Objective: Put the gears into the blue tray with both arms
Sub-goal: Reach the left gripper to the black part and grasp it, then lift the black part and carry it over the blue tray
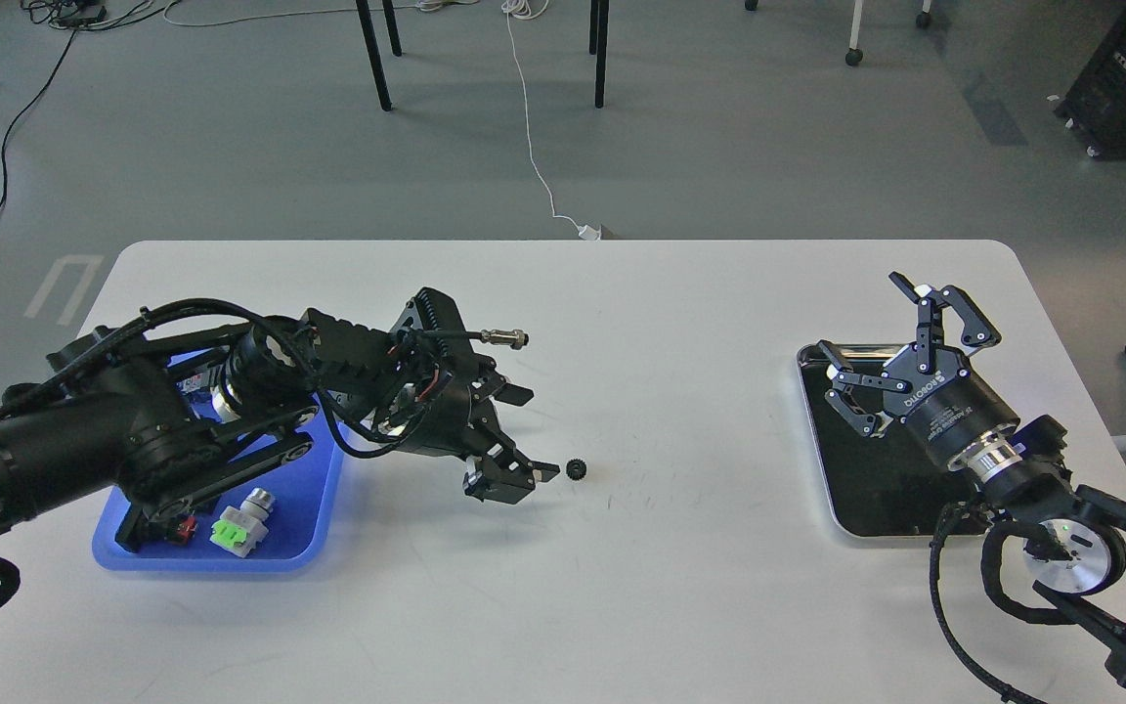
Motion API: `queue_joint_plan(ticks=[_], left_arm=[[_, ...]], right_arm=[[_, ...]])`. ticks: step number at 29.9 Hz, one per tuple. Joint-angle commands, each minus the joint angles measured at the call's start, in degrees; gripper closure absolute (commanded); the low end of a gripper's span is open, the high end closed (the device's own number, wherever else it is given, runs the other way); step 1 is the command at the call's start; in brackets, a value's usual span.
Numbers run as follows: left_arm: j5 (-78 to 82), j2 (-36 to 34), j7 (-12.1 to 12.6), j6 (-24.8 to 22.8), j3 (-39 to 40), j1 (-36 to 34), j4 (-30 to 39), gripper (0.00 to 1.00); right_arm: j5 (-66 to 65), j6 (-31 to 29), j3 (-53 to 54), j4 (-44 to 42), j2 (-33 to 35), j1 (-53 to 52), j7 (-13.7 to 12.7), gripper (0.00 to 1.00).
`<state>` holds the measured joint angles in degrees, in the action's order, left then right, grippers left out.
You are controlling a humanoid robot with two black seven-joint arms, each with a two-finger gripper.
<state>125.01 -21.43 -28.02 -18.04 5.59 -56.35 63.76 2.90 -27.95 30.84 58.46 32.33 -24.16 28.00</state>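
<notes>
One small black gear (578, 469) lies alone on the white table near its middle. My left gripper (524, 435) reaches in from the left, open, its lower fingertip just left of the gear and not touching it. The blue tray (304, 528) sits at the left under my left arm, which hides much of it. My right gripper (866, 328) hovers open and empty above the far edge of a black tray at the right.
The blue tray holds a green-and-white push-button switch (236, 526) and a red part (182, 528). A black tray with a silver rim (822, 489) lies under the right arm. Chair legs and cables are on the floor beyond the table.
</notes>
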Motion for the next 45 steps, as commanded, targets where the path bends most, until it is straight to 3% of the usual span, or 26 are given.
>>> queue_joint_plan(ticks=[1, 25, 40, 45], left_arm=[[0.0, 2.9, 0.0, 0.2, -2.1, -1.0, -3.0, 0.08], [0.0, 11.2, 0.0, 1.5, -4.0, -0.2, -10.4, 0.28], [0.0, 11.3, 0.0, 1.7, -4.3, 0.8, -12.2, 0.36], [0.0, 11.5, 0.0, 1.8, -4.3, 1.0, -12.6, 0.43]], right_arm=[[0.0, 0.0, -0.1, 0.0, 0.2, 0.0, 0.0, 0.02], [0.0, 0.0, 0.0, 0.2, 0.5, 0.1, 0.0, 0.02], [0.0, 0.0, -0.1, 0.2, 0.5, 0.1, 0.0, 0.02], [0.0, 0.0, -0.1, 0.2, 0.5, 0.1, 0.0, 0.02]])
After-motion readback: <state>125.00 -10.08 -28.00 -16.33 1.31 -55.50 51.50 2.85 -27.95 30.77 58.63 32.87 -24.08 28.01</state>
